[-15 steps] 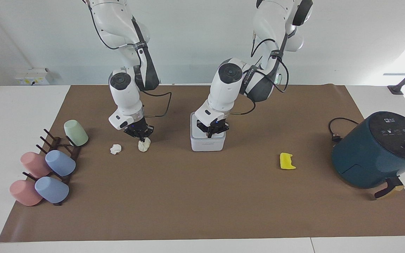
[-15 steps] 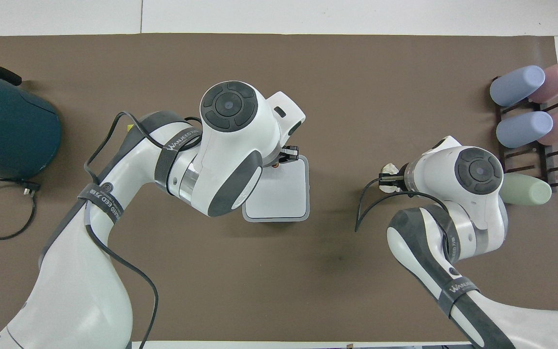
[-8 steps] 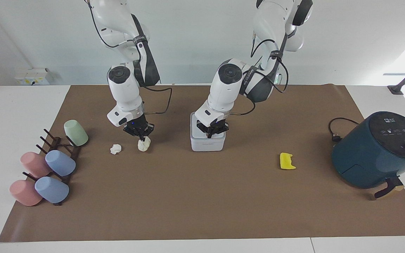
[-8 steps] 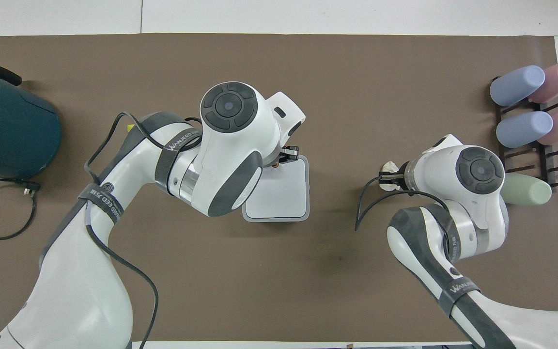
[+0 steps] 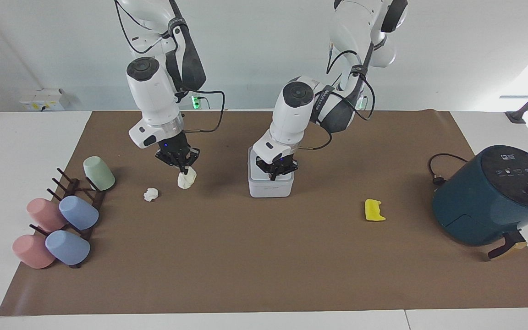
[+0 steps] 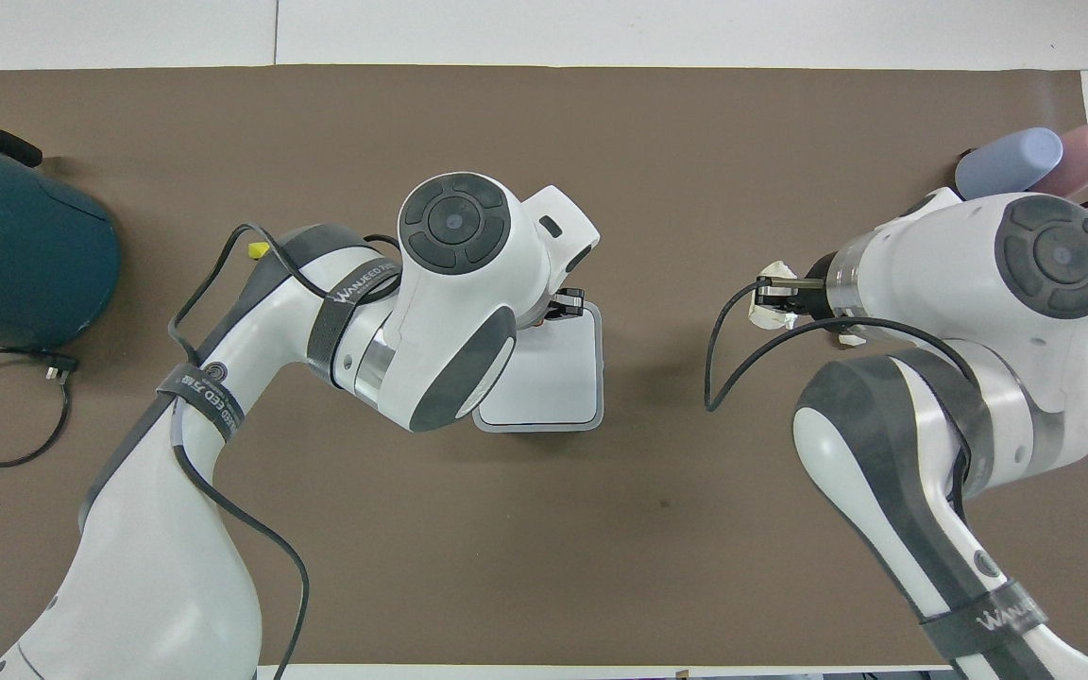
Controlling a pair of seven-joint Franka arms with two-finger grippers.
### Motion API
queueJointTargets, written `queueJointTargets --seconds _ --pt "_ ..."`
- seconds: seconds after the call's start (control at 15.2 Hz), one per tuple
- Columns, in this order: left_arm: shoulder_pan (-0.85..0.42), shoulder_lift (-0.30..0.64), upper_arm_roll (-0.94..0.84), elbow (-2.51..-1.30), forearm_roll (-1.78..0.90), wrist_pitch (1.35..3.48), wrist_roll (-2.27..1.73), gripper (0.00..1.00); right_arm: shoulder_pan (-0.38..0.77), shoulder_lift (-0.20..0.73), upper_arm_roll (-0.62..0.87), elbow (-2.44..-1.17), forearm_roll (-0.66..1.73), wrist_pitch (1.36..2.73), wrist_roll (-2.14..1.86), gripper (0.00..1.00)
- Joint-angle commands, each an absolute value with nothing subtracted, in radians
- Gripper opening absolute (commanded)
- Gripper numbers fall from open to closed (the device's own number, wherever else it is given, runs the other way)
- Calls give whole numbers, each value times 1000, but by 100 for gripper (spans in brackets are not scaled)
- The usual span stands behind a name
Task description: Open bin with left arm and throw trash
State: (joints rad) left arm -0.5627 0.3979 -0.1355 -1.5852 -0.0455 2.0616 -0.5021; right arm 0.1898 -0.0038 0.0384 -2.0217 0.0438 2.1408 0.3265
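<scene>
The white bin point(image 5: 271, 188) stands mid-mat; its grey-edged lid point(image 6: 544, 378) looks partly raised on the side nearer the robots. My left gripper point(image 5: 274, 174) is at the bin's top by the orange dot point(image 6: 537, 322), fingers pinched together. My right gripper point(image 5: 182, 169) is shut on a white paper wad point(image 5: 186, 178) and holds it well above the mat; the wad also shows in the overhead view point(image 6: 771, 316). A second white wad point(image 5: 151, 194) lies on the mat beside it. A yellow scrap point(image 5: 375, 211) lies toward the left arm's end.
A dark-teal air fryer point(image 5: 488, 197) with its cord point(image 5: 438, 167) stands at the left arm's end. A dark rack with several pastel cups point(image 5: 78, 213) lies at the right arm's end.
My right arm has risen and lifted the white wad off the mat, shifting slightly toward the cup rack. My left gripper has stayed at the bin's top.
</scene>
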Motion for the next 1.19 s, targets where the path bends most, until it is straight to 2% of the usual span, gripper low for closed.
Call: queueJointTargets --seconds 0.0,0.4,0.73,1.12 --pt "-597 403 -121 -1683 -17 2129 -502 0 186 -60 43 -2023 58 2094 351 0" --pt "-607 400 -120 -1743 5 2184 -505 0 187 -110 57 -2016 96 2065 377 0" --pt "-603 396 -118 -1712 2 2168 -514 0 189 -120 58 -2017 109 2065 377 0" --pt "-566 301 -118 -1686 -38 2050 -500 0 189 -121 64 -2019 109 2065 379 0"
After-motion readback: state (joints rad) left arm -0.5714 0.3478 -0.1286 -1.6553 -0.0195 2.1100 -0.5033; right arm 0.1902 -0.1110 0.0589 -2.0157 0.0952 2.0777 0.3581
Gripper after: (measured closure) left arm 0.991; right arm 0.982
